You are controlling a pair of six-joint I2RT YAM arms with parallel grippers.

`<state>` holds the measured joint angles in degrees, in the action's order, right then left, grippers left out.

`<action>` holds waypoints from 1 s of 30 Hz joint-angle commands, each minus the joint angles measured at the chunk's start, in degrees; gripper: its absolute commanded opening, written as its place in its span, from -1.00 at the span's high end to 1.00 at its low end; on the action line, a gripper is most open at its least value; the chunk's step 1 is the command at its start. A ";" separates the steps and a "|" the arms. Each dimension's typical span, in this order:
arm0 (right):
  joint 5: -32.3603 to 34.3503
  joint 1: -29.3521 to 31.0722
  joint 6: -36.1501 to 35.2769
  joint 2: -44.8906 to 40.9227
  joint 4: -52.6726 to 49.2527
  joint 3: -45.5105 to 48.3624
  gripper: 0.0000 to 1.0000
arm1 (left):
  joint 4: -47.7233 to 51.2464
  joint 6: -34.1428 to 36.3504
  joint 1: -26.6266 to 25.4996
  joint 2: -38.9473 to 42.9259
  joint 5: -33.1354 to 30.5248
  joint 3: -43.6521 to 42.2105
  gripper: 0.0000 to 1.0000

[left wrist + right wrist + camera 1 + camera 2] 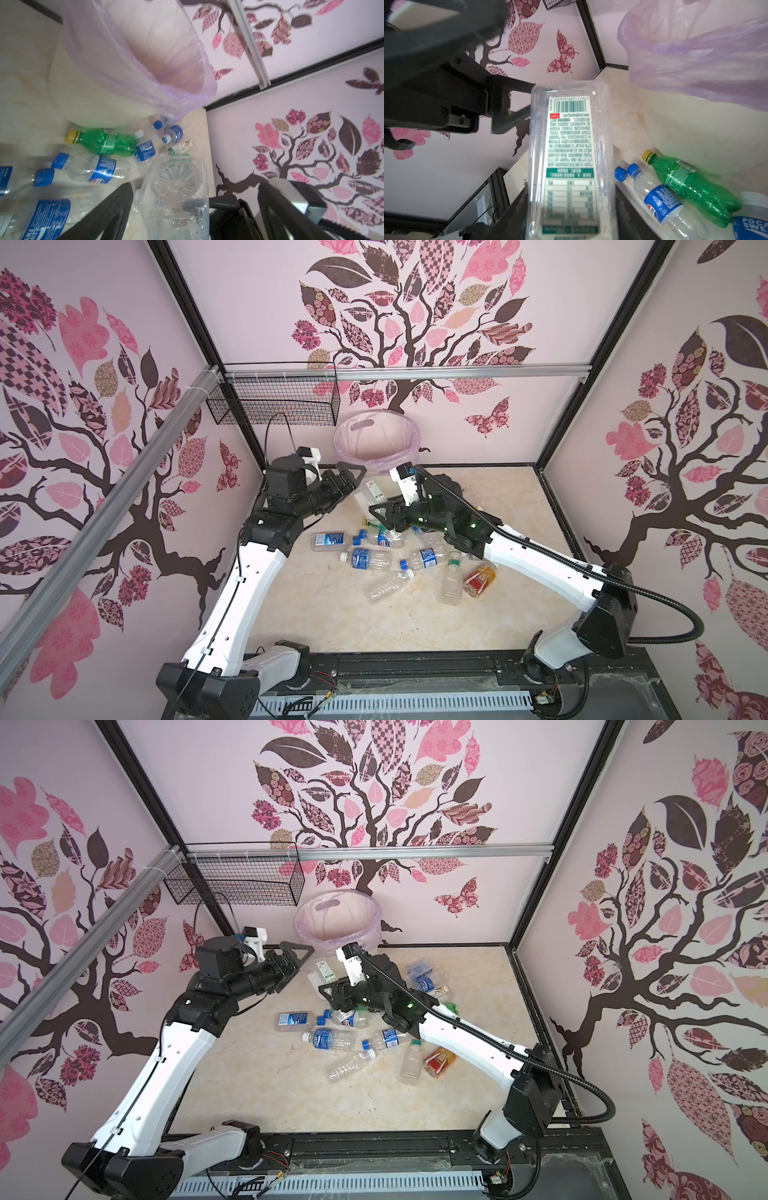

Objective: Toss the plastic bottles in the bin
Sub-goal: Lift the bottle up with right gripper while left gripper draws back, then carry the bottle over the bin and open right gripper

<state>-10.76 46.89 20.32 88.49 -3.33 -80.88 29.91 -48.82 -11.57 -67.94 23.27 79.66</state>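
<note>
The right gripper [570, 207] clamps a clear green-labelled bottle [569, 135], cap not visible. The left gripper [360, 479] gapes wide by its base, gripping nothing. The right arm [519, 547] covers some plastic bottles [365, 558].

The square bottle [569, 162] was clear, glossy plastic with a smooth printed label [569, 135]. The green bottle [691, 187] was shiny translucent plastic, its yellow cap duller. The bin [93, 99] had a matt cream plastic wall, and its liner [116, 68] was thin, crinkled, translucent film. The tabletop [332, 614] looked smooth and faintly glossy, marble-patterned. The mesh basket [274, 402] was black-coated metal wire, the rail [415, 374] bare brushed metal. The left gripper [355, 476] had matt black plastic fingers [104, 212].
</note>
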 commanded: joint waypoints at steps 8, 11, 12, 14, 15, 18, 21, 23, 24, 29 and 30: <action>13.47 -4.78 -11.31 4.86 -9.09 -22.73 0.14 | 3.80 8.16 2.27 1.49 -0.59 8.85 -0.94; 17.79 -5.12 -15.21 6.56 -8.09 -30.56 0.14 | 4.30 10.78 2.25 1.90 -1.32 9.43 -0.94; 19.28 -5.23 -16.32 7.12 -7.22 -33.21 0.14 | 4.88 11.75 2.21 2.06 -1.99 9.70 -0.94; 21.17 -5.39 -18.01 7.98 -4.84 -37.09 0.12 | 5.88 13.69 2.20 2.50 -3.21 10.25 -0.94; 21.59 -5.43 -18.65 8.46 -3.34 -38.87 0.12 | 6.15 14.53 2.22 2.68 -3.60 10.34 -0.94; 22.39 -5.78 -18.85 11.03 0.40 -43.23 0.11 | 6.82 16.08 2.26 3.15 -5.36 9.94 -0.94; 21.37 -7.07 -16.85 17.56 -0.08 -48.49 0.04 | 6.39 16.57 2.28 3.34 -6.68 8.30 -0.94; 20.37 -8.38 -14.30 23.80 -3.54 -53.76 0.03 | 5.56 16.52 2.29 3.18 -6.92 7.20 -0.94; 20.17 -9.04 -13.53 27.51 -5.63 -57.30 0.00 | 5.46 16.63 2.27 2.96 -7.05 6.77 -0.94; 16.51 -12.61 -8.82 40.75 -12.08 -69.83 -0.51 | 5.73 16.30 2.33 2.17 -7.37 5.23 -0.94; 15.49 -13.57 -6.98 40.61 -11.56 -67.34 -0.70 | 5.75 16.21 2.36 2.05 -7.10 4.82 -0.94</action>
<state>7.51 35.81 8.67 125.47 -9.45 -148.03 35.86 -33.58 -9.26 -65.52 16.67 86.35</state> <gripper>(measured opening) 0.780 0.972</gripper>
